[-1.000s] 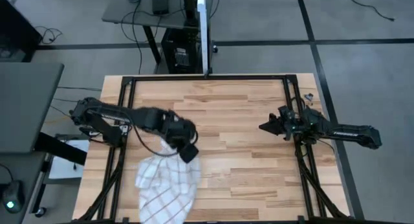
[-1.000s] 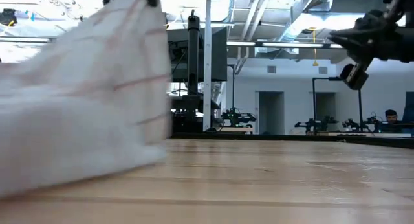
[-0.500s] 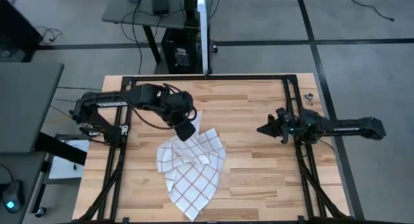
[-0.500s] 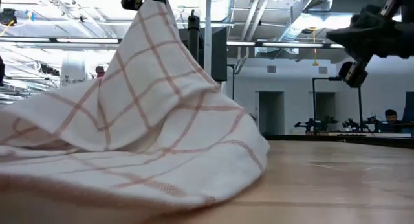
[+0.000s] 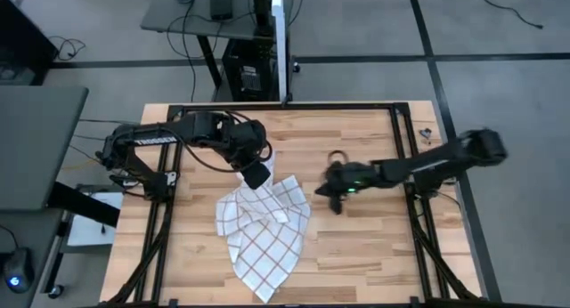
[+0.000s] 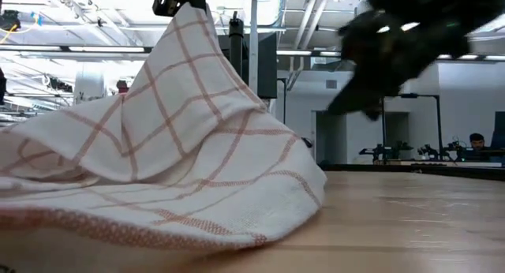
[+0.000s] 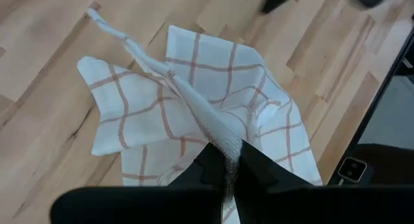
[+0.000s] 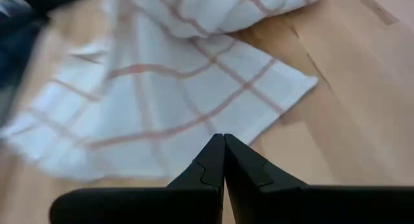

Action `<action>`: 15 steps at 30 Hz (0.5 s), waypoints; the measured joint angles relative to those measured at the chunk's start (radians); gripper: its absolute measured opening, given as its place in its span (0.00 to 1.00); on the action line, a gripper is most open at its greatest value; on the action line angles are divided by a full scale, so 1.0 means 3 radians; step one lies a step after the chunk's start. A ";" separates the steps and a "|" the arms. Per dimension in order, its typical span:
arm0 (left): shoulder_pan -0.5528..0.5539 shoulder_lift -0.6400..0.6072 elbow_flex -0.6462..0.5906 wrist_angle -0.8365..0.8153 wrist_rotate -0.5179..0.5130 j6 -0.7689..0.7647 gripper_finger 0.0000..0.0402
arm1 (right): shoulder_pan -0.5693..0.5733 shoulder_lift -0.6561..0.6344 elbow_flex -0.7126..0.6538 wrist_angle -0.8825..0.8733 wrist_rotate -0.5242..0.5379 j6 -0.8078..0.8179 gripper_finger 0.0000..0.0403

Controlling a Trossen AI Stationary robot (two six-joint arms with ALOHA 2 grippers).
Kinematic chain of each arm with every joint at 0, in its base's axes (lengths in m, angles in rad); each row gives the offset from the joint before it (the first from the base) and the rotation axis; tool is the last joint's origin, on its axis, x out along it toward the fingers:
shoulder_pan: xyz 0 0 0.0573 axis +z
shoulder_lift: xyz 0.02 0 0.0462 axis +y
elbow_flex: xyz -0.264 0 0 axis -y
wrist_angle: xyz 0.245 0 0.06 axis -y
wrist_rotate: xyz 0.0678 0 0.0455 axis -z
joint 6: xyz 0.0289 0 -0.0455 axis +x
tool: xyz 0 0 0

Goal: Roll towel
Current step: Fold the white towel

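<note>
The white towel [image 5: 267, 232] with reddish-brown grid lines lies crumpled left of the table's middle and reaches to the near edge. One bunched part is drawn up into a peak [image 6: 185, 20]; the rest lies on the wood. My left gripper [image 5: 258, 176] is above its far end, shut on that peak. My right gripper [image 5: 332, 195] hovers shut just right of the towel, pointing at it. In the right wrist view its fingertips [image 8: 224, 156] are a little short of a flat towel corner [image 8: 304, 81] and touch nothing. My left gripper pinches a bunched ridge of the towel [image 7: 223, 143] between its two fingers, several layers gathered together. The fingers come from above, slanting down. The towel hangs below them like a tent [image 6: 158, 147], drawn up at the hold, its lower part spread on the table.
Black frame rails [image 5: 169, 166] run along the table's left, right and far sides. A small dark object [image 5: 424, 132] sits at the far right corner. Bare wood [image 5: 374, 246] lies right of the towel. Beyond the table stand desks, cables and other robot stations.
My left gripper carried the towel up and toward the table's far edge and middle, then held still. The towel slid away from the near left edge and spread out under the peak. My right gripper swept fast from the right side toward the towel, tipping downward.
</note>
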 joint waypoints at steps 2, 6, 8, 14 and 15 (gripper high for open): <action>-0.0022 0.0000 -0.0001 -0.0056 -0.0001 0.0051 0.00 | -0.0041 0.0378 0.0279 -0.0008 -0.0006 -0.0110 0.00; -0.0024 0.0000 -0.0001 -0.0232 -0.0038 0.0093 0.00 | -0.0037 0.0933 0.0786 -0.0222 -0.0022 -0.0279 0.00; -0.0022 0.0000 -0.0001 -0.0342 -0.0101 0.0093 0.00 | -0.0035 0.1146 0.0975 -0.0504 -0.0033 -0.0322 0.00; -0.0024 -0.0041 -0.0001 -0.0916 -0.0264 0.0025 0.00 | -0.0031 0.1339 0.1204 -0.1289 -0.0050 -0.0343 0.00; -0.0024 -0.0047 -0.0001 -0.1028 -0.0286 -0.0010 0.00 | -0.0041 0.1308 0.1204 -0.1437 -0.0048 -0.0343 0.00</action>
